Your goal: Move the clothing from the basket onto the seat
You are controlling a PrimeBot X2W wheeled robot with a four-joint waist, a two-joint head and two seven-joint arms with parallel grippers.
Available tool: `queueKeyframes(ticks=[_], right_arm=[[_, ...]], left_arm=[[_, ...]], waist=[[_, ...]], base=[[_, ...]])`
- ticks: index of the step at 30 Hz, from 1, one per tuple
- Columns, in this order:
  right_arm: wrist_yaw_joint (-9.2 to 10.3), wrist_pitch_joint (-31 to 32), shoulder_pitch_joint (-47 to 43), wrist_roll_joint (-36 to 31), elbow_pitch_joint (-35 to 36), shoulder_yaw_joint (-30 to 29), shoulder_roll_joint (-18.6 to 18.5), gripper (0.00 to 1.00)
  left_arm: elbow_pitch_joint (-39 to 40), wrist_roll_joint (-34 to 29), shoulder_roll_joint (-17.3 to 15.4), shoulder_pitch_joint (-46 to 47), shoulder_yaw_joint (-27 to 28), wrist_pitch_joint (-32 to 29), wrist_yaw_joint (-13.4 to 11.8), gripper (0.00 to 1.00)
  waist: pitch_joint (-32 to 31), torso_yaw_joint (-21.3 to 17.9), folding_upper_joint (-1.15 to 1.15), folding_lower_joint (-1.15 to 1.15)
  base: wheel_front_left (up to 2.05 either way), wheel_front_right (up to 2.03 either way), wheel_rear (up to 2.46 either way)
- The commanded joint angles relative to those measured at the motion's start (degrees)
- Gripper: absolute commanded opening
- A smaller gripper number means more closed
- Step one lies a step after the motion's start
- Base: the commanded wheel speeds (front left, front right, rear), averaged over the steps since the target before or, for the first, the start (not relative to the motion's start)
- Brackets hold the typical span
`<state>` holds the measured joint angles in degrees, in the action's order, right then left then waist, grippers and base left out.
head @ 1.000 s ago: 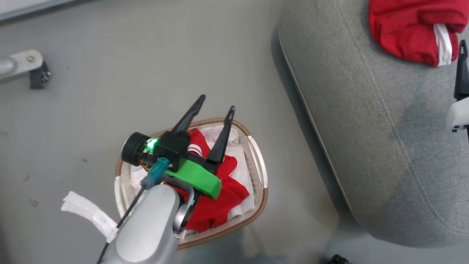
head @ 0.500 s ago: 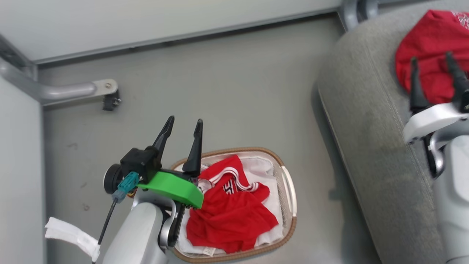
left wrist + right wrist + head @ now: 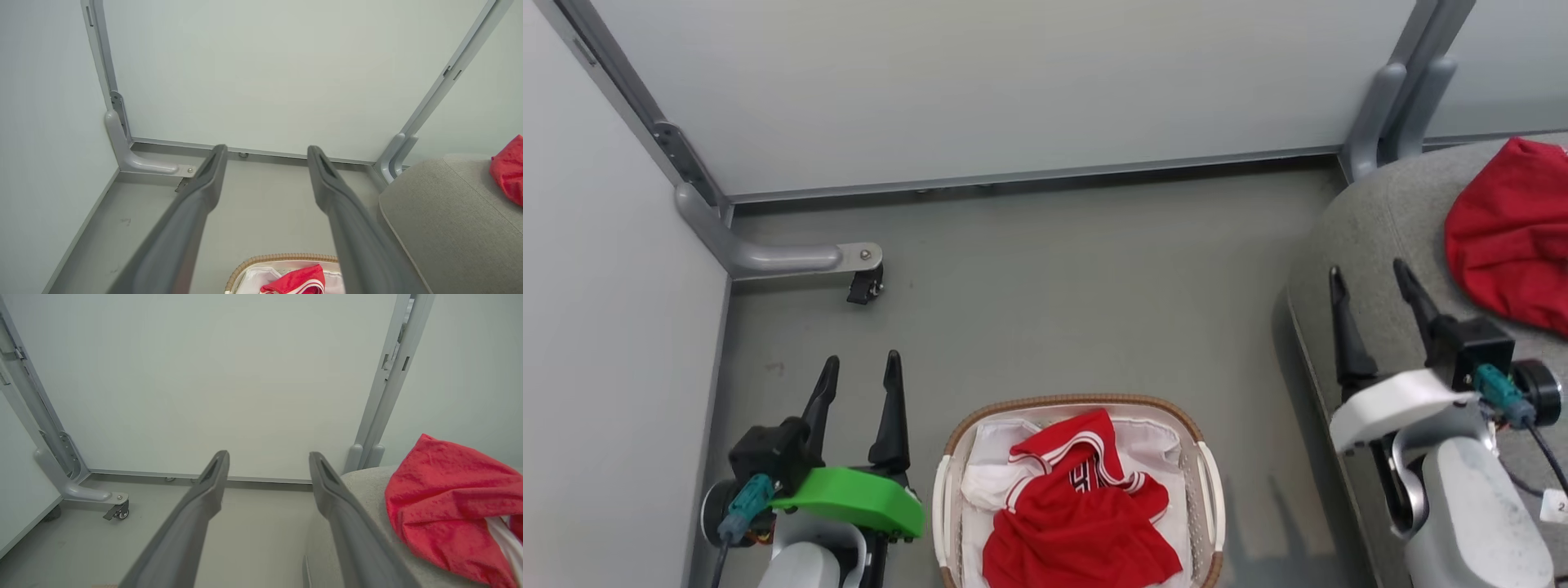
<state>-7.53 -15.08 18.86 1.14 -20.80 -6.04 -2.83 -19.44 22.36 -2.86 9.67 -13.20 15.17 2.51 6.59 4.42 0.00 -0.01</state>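
Fig.: left gripper, 8 o'clock, and right gripper, 3 o'clock, both spread, empty | jersey heaped in basket, 6 o'clock; another red garment on seat, 2 o'clock | jersey likely light, limp: pinch a raised fold atop the heap.

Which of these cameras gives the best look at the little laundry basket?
The head view. It looks down on the basket, showing most of its oval brown rim, the white liner and the red jersey inside. The left wrist view catches just its far end at the bottom edge.
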Motion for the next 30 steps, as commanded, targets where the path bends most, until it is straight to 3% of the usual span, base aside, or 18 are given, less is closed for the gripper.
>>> queueKeyframes(ticks=[1, 13, 30], right_arm=[[0.08, -0.1, -2.5, 1.8, 0.1, 0.8, -0.2, 1.00], [0.08, -0.1, -12.2, 7.3, 2.3, 1.1, -0.2, 1.00], [0.08, -0.1, -13.0, 7.9, 2.7, 3.2, -0.2, 1.00]], left_arm=[[0.6, -0.6, -0.1, -1.7, 0.9, 0.0, -0.3, 1.00], [4.8, -0.7, -0.1, -9.6, 4.2, 0.0, -0.8, 1.00], [4.2, -1.4, -0.1, -8.9, 3.7, 0.0, -0.6, 1.00]], waist=[[-2.5, 1.5, 0.00, 0.01], [-5.7, 1.4, 0.00, 0.01], [-5.8, 1.1, 0.00, 0.01]], base=[[0.00, 0.00, 0.00], [0.00, 0.00, 0.00], [0.00, 0.00, 0.00]])
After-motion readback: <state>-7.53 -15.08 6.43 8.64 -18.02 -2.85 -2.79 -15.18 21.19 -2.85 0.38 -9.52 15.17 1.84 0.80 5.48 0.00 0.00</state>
